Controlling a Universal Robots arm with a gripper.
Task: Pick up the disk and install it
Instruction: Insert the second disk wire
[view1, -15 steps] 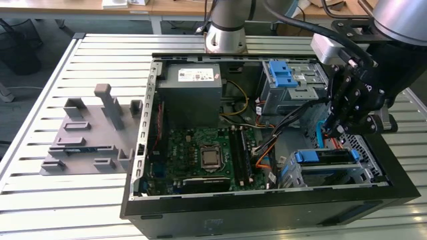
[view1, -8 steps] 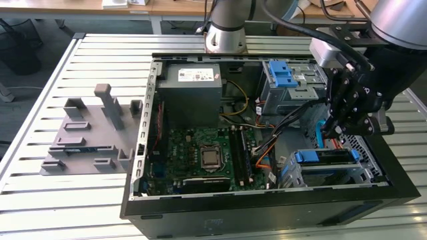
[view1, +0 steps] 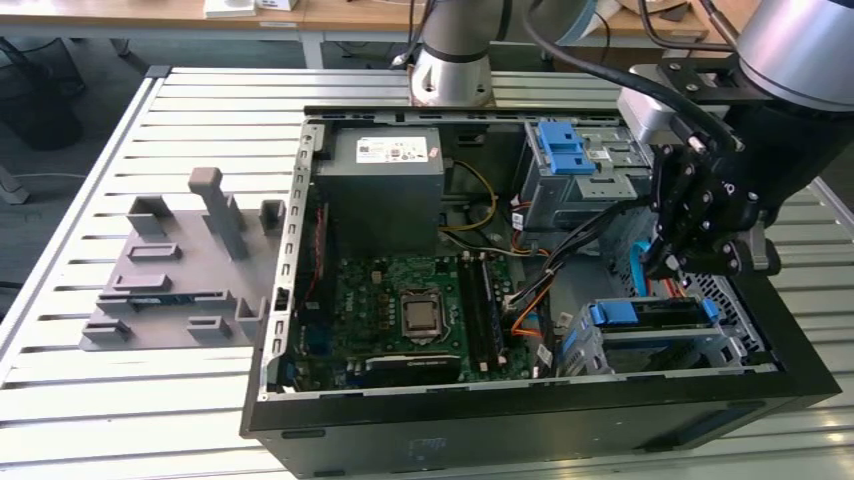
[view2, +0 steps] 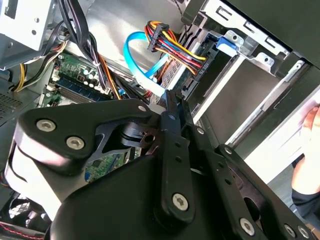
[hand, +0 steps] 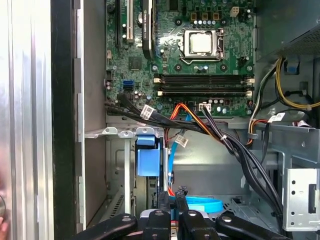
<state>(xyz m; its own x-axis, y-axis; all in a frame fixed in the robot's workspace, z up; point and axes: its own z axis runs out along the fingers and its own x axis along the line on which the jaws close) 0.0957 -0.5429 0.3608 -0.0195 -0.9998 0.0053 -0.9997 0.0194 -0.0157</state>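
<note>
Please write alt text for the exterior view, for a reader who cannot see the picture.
A black gripper on a robot arm hangs inside an open computer case, above the disk with its blue bracket, which sits in a bay at the exterior view's right. A green motherboard fills the case's middle, and a grey fixture stands outside.

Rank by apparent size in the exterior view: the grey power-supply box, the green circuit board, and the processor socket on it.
Largest to smallest:
1. Green circuit board
2. Grey power-supply box, fairly close to the board in apparent size, and it stands higher, so this order is unsure
3. Processor socket, clearly smallest
</note>
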